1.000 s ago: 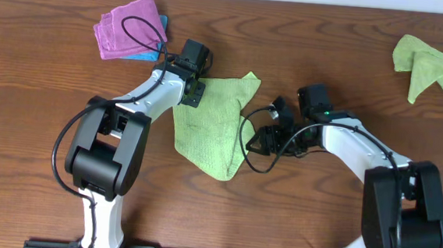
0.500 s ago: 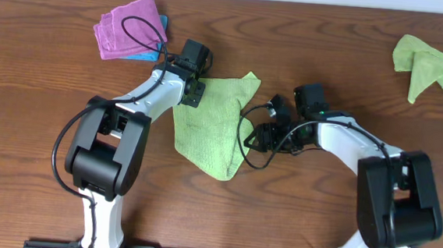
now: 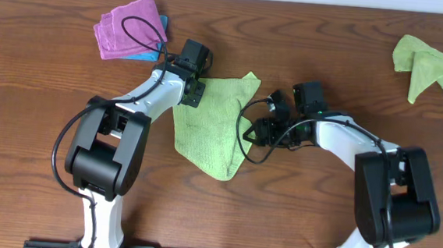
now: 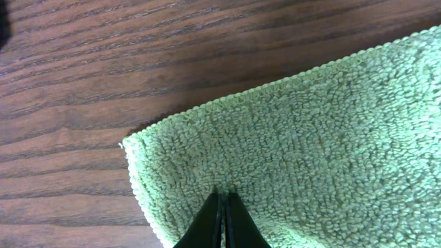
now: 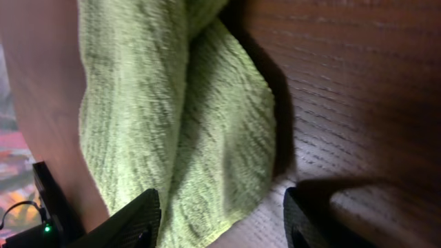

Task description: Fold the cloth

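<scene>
Tracking right gripper (image 3: 260, 133) (image 5: 220, 220) shifted leftward over the last second, up against the near edge of the cloth (image 3: 209, 127). Narrowed a little on the way, yet wide apart in wrist view, clamping nothing. Seeing a doubled-over fold of the cloth (image 5: 145, 103) between and ahead of its fingers, with one finger over terry and the other over bare table (image 5: 358, 103). Reading this as lining up a grab on that edge, not a grasp yet. Finding left gripper (image 3: 193, 92) (image 4: 222, 207) unmoved, closed right down, pressed onto the cloth (image 4: 310, 138) just inside a corner, with fabric spreading ahead and to its right. Cannot tell whether pinching or only pinning. Judging fold not begun, with cloth lying mostly flat between both grippers. Skipping purple cloth (image 3: 131, 25) and other green cloth (image 3: 430, 64), well apart from either gripper.
</scene>
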Available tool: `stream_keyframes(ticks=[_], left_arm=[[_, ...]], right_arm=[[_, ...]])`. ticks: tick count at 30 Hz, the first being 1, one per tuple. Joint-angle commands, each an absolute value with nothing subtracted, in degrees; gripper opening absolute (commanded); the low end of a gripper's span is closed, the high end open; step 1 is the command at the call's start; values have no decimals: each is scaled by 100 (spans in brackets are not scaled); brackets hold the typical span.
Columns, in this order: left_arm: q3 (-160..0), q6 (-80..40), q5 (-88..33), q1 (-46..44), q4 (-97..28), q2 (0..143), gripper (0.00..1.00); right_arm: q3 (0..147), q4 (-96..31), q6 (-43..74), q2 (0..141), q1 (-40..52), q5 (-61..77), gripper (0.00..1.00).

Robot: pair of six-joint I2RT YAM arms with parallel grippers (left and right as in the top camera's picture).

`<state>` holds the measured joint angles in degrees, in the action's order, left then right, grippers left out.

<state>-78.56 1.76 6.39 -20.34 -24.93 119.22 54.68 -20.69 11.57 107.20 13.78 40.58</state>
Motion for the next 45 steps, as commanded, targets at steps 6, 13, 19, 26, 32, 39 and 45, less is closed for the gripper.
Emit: stream_keyframes(ticks=[6,13,19,26,32,39,45], left_arm=[[-7905,213,591,-1979,-2545,12077,6],[-7905,204,596,-1979,-2552,12077,6],[-7902,108,613,-1979,-2571,12077,5],[-7902,106,613,-1979,-2598,12077,6],[-7902,-27,596,-1979,-2655,12077,6],[-7902,-215,578,-1990,-2716,12077,6],[-7902,-311,263,-1994,-2724,12077,5]], right_arm=[[5544,-1861,1439,11098,1433,4093,2],[5546,-2311,1459,11096,1380,3959,1],[5553,-3092,1546,11072,1184,3356,1],[5706,-3701,1820,10777,930,2250,1],[6040,-4278,1820,10484,891,1557,1],[6119,-4901,2294,10444,897,657,1],[6239,-5059,2650,10422,897,95,1]])
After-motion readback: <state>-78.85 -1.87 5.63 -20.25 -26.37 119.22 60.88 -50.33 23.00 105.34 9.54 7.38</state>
